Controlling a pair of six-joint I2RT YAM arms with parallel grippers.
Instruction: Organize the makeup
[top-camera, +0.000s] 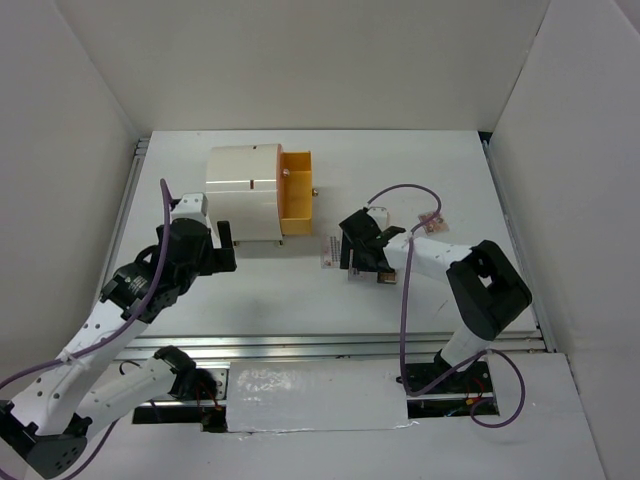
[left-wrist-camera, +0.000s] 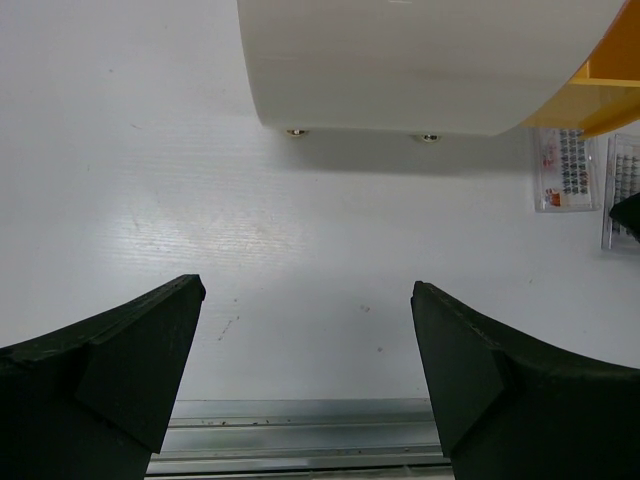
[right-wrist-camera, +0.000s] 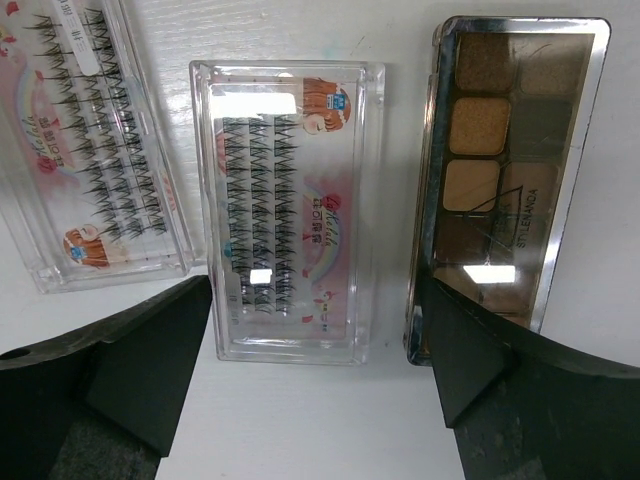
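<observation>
Two clear white-pink lash packets lie side by side in the right wrist view, one in the middle (right-wrist-camera: 285, 210) and one at the left (right-wrist-camera: 85, 140). A brown eyeshadow palette (right-wrist-camera: 510, 170) lies to their right. My right gripper (right-wrist-camera: 312, 300) is open and empty, hovering over the near end of the middle packet, with its right finger over the palette's near corner. From above, the packets (top-camera: 330, 250) lie beside the right gripper (top-camera: 348, 246). My left gripper (top-camera: 226, 246) is open and empty in front of the cream box; it also shows in the left wrist view (left-wrist-camera: 307, 290).
The cream cylindrical box (top-camera: 245, 190) stands at the back left with its orange drawer (top-camera: 295, 198) pulled open toward the right. A small pink item (top-camera: 432, 222) lies behind the right arm. A metal rail (left-wrist-camera: 300, 430) runs along the table's near edge.
</observation>
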